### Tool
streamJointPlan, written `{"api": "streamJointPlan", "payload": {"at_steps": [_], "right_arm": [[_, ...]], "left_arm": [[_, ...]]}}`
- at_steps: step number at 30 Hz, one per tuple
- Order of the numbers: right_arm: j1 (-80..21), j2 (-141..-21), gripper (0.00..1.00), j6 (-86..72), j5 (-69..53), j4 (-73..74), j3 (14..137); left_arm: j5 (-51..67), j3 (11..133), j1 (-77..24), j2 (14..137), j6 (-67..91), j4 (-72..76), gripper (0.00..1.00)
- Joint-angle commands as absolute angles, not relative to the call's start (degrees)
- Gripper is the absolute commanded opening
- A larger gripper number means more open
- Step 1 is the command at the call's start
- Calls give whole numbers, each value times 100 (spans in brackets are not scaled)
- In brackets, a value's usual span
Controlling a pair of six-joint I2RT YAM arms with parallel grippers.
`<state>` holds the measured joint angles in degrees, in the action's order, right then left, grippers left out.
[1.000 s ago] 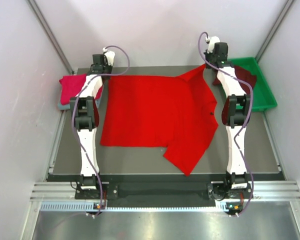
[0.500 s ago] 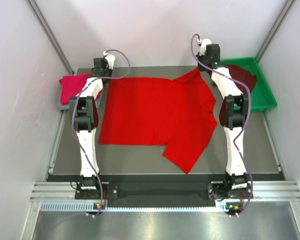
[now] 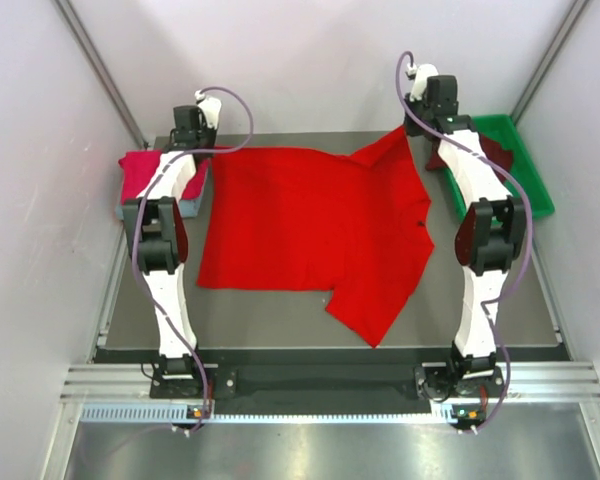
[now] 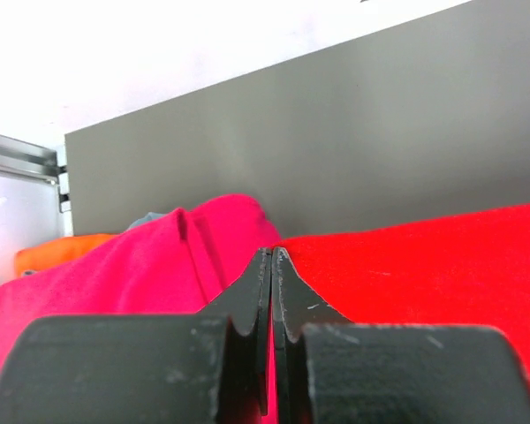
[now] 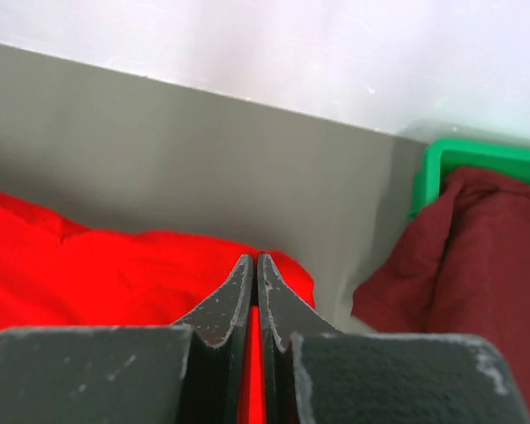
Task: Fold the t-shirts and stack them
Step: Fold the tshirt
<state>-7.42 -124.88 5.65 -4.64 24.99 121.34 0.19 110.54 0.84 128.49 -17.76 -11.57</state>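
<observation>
Left end effector (image 4: 271, 253), right end effector (image 5: 254, 259) clamped on red t-shirt (image 3: 310, 225); maroon t-shirt (image 5: 486, 256) in green tray (image 5: 486, 157).

Left arm (image 3: 165, 235): reaching far forward on the left side, wrist tipped down.
Left gripper (image 4: 271, 258): jaws pressed together, pinching the bright red t-shirt (image 4: 424, 265).
Right arm (image 3: 483, 225): reaching far forward on the right side, elbow bowed outward.
Right gripper (image 5: 253, 262): jaws pressed together, a sliver of the same shirt between them.
</observation>
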Motion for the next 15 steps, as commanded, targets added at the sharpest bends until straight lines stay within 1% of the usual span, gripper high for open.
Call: {"api": "streamJointPlan", "payload": {"at_steps": [1,6,15], "right_arm": [[-809,-11831,0,378,-606,2575,11814],[-923,-11357,0,299,-712,2601,11181],[-1037,-10855,0,193,-756,2777,10697]], "left_arm": [[184,10908,167,12297,-1846,-1046,0],[228,10477,202,12006,-1828,-1090,0],[202,9844,237,11540,-1767,-1090,0]]}}
